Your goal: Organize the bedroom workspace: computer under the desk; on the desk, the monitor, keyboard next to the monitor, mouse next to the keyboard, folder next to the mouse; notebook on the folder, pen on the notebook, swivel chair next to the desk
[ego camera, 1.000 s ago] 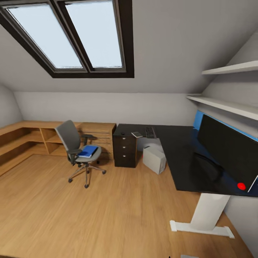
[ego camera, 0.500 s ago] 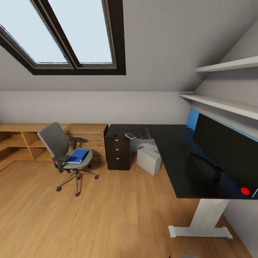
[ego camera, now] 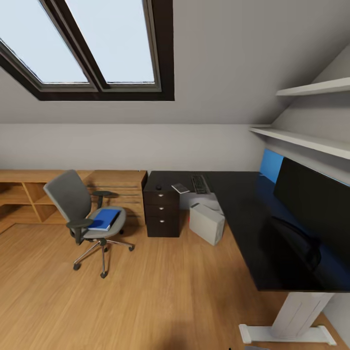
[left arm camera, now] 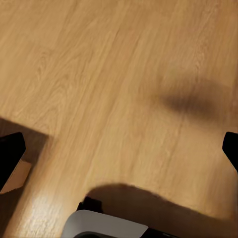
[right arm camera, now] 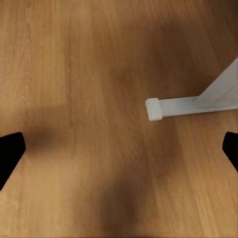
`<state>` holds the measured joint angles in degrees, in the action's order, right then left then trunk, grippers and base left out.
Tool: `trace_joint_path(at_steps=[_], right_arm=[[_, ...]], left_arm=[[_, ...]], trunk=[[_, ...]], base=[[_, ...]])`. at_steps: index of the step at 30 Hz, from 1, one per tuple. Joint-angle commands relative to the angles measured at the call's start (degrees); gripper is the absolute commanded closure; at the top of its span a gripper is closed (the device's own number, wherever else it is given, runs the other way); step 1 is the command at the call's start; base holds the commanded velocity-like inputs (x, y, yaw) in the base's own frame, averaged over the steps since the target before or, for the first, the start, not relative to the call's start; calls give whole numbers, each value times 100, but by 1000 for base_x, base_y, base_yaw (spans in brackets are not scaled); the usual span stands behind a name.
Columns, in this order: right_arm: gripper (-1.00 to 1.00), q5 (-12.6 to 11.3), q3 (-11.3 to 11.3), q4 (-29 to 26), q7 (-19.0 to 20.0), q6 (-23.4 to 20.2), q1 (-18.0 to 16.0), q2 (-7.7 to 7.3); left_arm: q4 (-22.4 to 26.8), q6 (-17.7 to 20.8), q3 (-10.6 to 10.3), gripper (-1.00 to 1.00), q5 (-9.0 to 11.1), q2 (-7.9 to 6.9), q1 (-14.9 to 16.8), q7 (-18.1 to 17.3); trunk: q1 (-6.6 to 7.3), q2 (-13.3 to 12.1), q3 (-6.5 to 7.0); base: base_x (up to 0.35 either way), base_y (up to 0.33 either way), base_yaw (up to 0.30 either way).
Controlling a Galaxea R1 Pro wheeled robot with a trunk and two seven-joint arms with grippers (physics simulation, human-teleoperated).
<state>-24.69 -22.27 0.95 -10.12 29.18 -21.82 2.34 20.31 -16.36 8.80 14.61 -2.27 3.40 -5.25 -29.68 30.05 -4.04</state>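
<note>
Across the centre of the head view I see the swivel chair point(ego camera: 82, 214) at the left on the wood floor point(ego camera: 160, 301), well apart from the surface point(ego camera: 243, 214), which fills the right side. On its grey seat lies the blue folder point(ego camera: 104, 219). To the right of the chair stands the dark drawer unit point(ego camera: 162, 212), and just beside that, under the black top, the light grey computer point(ego camera: 207, 223). At the far end of the top I make out the keyboard point(ego camera: 200, 183), a small flat item that may be the notebook point(ego camera: 180, 188) to its left, and a small dark bump, perhaps the mouse point(ego camera: 158, 186), above the drawers. At the right edge stands the monitor point(ego camera: 313, 206), its stand resting on the top.

Both wrist views look down at the floor. My left hand point(left arm camera: 119, 151) is spread wide, fingertips point(left arm camera: 11, 153) at the frame's two edges with nothing between them. My right hand point(right arm camera: 119, 151) is spread the same way, and the white foot of the desk leg point(right arm camera: 191, 105) lies on the floor ahead of it.
</note>
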Motion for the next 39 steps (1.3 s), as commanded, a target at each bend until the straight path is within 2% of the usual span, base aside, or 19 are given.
trace_joint_path(at_steps=[1,39], right_arm=[[-100,-28,-49,10,-25,18,-7,3],[-100,-18,-54,19,-23,18,-7,3]], left_arm=[[-9,-8,19,-100,59,3,6,-55],[-172,-42,-1,-100,58,-1,6,-53]], trunk=[[-6,9,-11],[-6,9,-11]], base=[[334,150,0],[336,17,0]])
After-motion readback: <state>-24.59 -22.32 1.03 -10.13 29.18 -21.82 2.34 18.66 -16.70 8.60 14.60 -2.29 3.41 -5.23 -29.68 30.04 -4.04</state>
